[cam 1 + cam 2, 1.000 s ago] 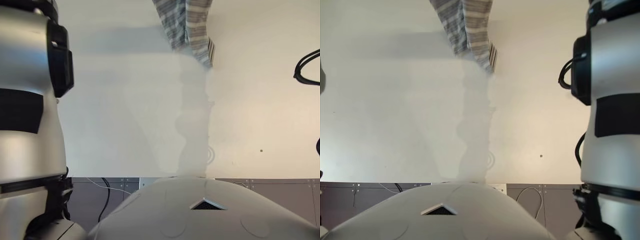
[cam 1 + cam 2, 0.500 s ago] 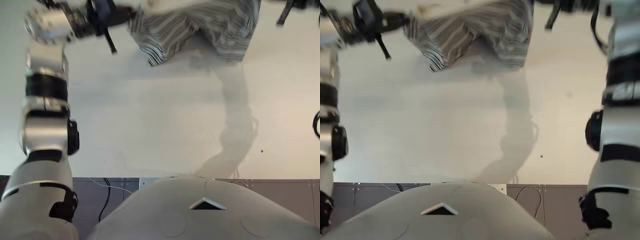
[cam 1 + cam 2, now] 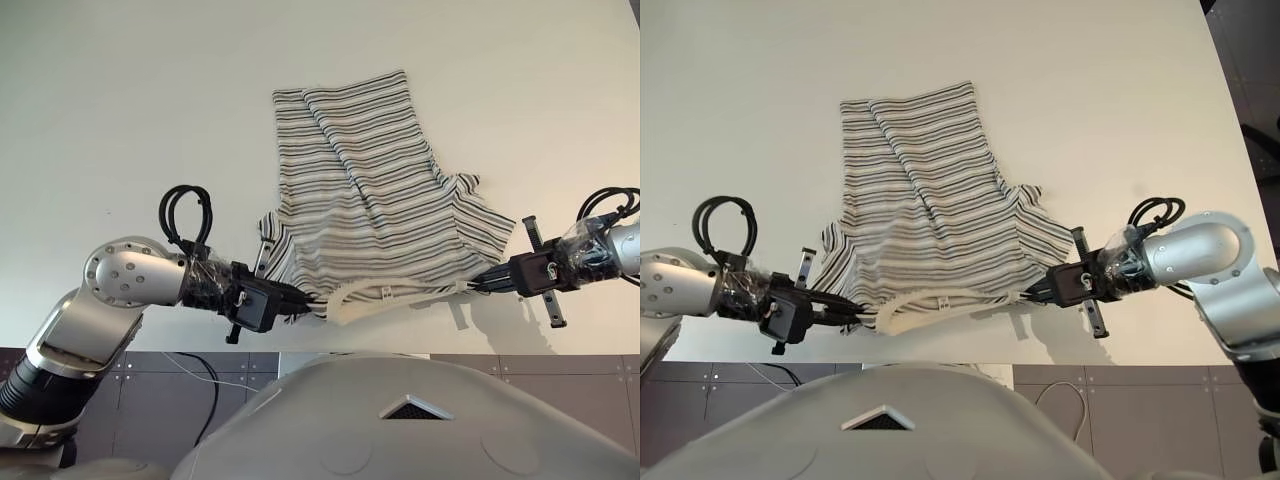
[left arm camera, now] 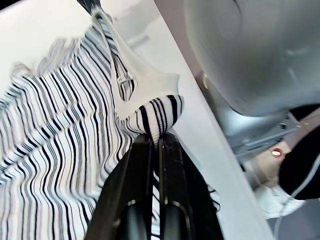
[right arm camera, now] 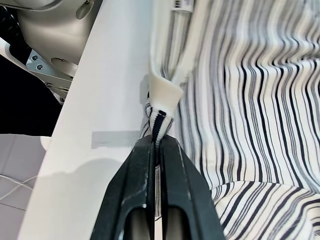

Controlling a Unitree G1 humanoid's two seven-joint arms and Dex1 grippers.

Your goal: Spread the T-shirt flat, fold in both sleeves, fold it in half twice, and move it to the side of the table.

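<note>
**Desk editor:** What is the big pale surface, and where is the garment on it?

**Photographer:** That is the white desk (image 3: 120, 120). The striped T-shirt (image 3: 370, 200) lies near its middle. The hem (image 3: 340, 92) points away from the robot, and the shoulders sit at the near edge.

**Desk editor:** Why are both arms so low and so far apart?

**Photographer:** Each one has a shoulder of the shirt. The left claw (image 3: 305, 297) is clamped shut on striped cloth just beside the collar, and the right claw (image 3: 475, 285) is pinched closed on the opposite shoulder. By my reading, holding the two points apart draws the top edge taut so the body settles flat. That would be the spreading step, early in the job.

**Desk editor:** Is it flat, then?

**Photographer:** Not quite. A long crease runs down the body, and one side near the hem looks lapped over. The left sleeve (image 3: 272, 240) is bunched, while the right sleeve (image 3: 490, 225) fans out wider. Neither has been folded in.

**Desk editor:** And the white strip between the claws?

**Photographer:** The ribbed neckband (image 3: 385, 293). It sags a little between the two grips, just inside the desk's near edge.
</note>
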